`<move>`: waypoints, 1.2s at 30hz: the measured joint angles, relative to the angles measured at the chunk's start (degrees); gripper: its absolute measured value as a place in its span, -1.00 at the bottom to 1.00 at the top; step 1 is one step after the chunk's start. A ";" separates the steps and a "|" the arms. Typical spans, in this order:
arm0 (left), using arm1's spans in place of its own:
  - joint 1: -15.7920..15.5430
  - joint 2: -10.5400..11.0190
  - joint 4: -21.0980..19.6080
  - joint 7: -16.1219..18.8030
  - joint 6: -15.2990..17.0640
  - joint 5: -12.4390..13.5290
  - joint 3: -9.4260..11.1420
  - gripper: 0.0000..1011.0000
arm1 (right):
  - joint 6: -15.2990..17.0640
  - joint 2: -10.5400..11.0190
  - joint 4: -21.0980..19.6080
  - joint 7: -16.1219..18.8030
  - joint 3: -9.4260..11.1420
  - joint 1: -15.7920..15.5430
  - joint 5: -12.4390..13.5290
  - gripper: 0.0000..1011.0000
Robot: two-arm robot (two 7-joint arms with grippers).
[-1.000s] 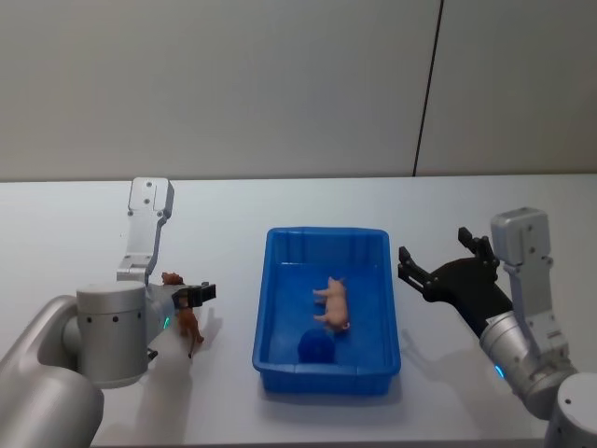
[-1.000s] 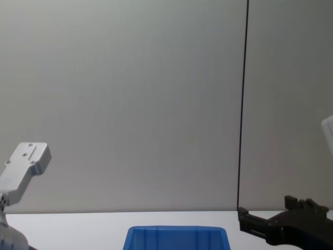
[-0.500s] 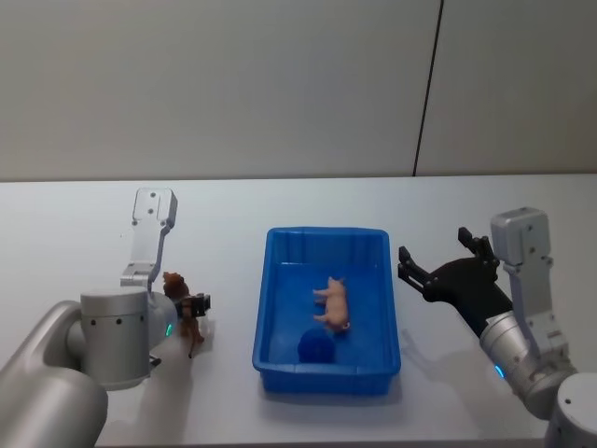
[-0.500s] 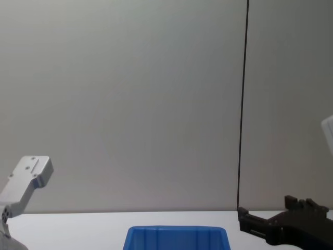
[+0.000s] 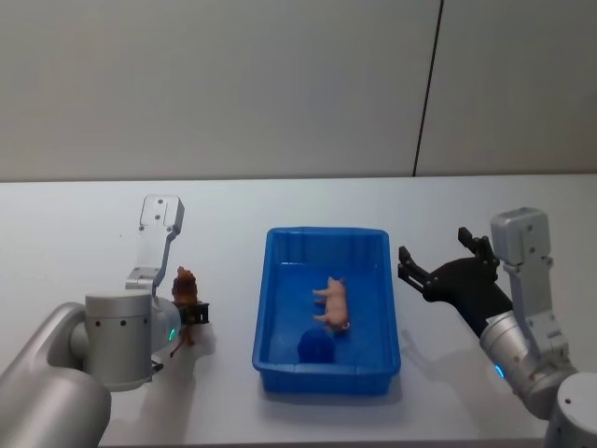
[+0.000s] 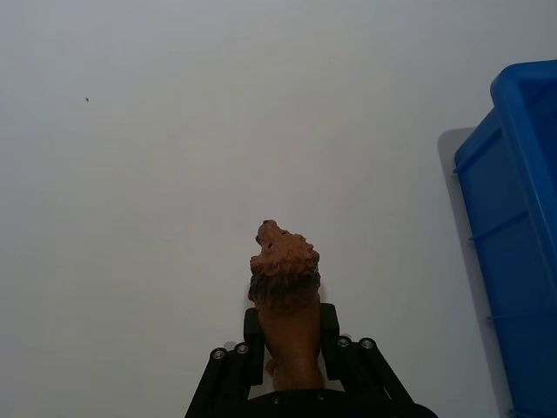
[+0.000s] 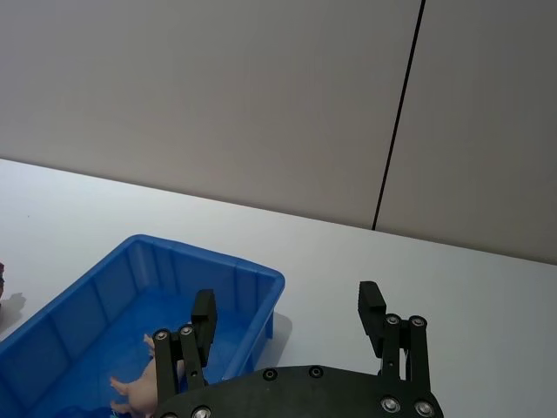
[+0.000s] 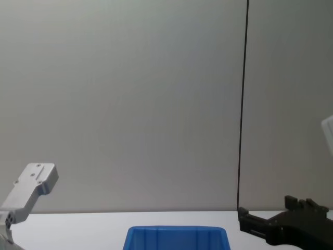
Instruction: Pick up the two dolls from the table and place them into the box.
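The left gripper point(image 6: 291, 361) is clamping the brown lion doll point(image 6: 285, 300) around its body, head sticking out past the fingertips, and in the head view that doll point(image 5: 186, 301) is sitting at about nine o'clock from the box point(image 5: 327, 365), well apart from its rim. A grip around the middle looks chosen so the legs and head are hanging free and nothing snags on release. Over in the box, the pink pig doll point(image 5: 333, 302) is already lying near the centre, with a dark blue round thing point(image 5: 315, 346) just beside it towards six o'clock, so half the job is looking done. The right gripper point(image 7: 287, 335) is hovering at three o'clock of the box, fingers spread wide and holding nothing, parked clear of the rim. Now for room: the table point(image 5: 75, 224) between lion and box is bare white, so the sideways path is looking open; the one obstacle is the box's near wall point(image 6: 522, 218), which the doll will likely need to be clearing before dropping. Space inside towards twelve o'clock is looking free for the landing.
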 joint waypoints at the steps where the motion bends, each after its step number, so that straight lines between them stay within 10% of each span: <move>1: -0.01 0.02 -0.05 -0.14 0.03 0.18 0.00 -0.26 | 0.00 0.00 0.00 0.00 0.00 0.00 0.00 0.98; 21: -0.61 1.30 -5.27 -7.51 -4.06 7.28 -0.19 -0.26 | 0.00 0.00 0.00 0.00 0.00 0.00 0.00 0.98; 36: -1.64 2.22 -7.72 -19.33 -12.19 9.85 -0.54 -0.26 | 0.00 0.00 0.00 0.00 0.00 0.00 0.00 0.98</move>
